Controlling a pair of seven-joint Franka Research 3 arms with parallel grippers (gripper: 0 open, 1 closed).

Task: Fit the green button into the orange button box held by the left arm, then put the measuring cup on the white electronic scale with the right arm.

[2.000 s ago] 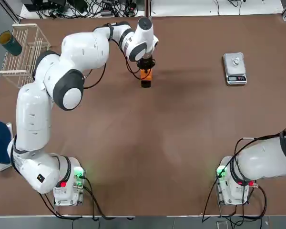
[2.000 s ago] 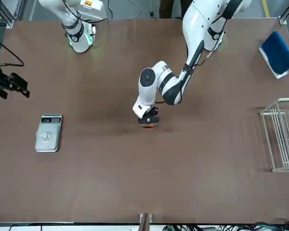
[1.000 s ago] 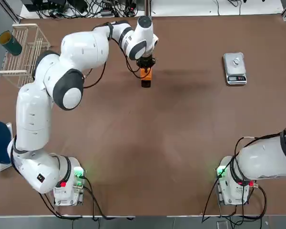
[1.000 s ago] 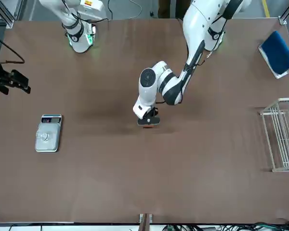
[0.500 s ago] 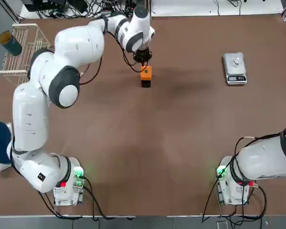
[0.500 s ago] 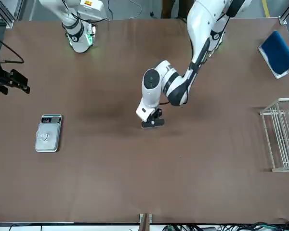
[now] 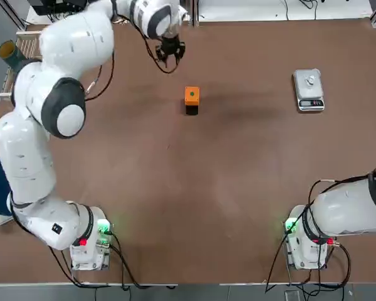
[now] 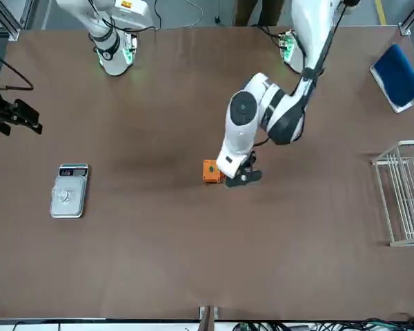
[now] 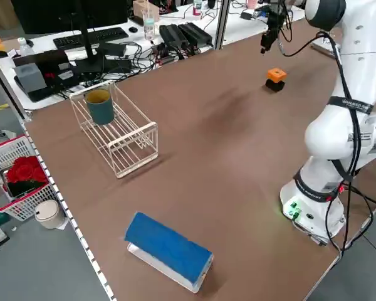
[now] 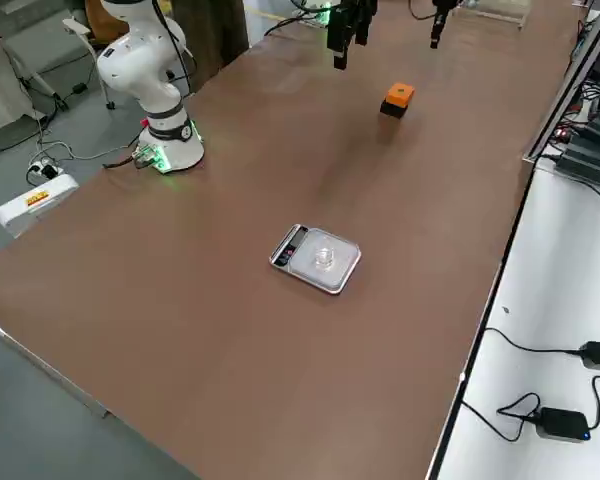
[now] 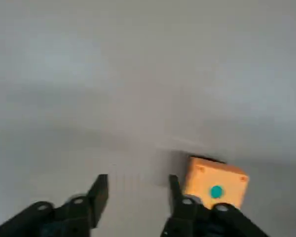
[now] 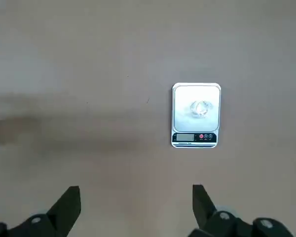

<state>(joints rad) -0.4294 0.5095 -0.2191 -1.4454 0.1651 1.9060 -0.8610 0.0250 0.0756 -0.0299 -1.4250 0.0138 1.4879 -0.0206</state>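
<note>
Since the left gripper (image 7: 170, 55) has let go and pulled off toward eleven o'clock, jaws spread and empty, the box (image 7: 192, 95) stands alone with the button (image 7: 192, 95) seated; the cup (image 12: 200, 108) sits on the scale (image 12: 196, 138), the right gripper (image 12: 134, 205) hanging wide open, so both steps look done.

A robotics lab; two white jointed arms bolted to a broad brown tabletop (image 7: 194, 188); a black keyboard (image 9: 91, 39), tangled cables and power bricks (image 9: 185, 34) crowd the neighbouring bench.
</note>
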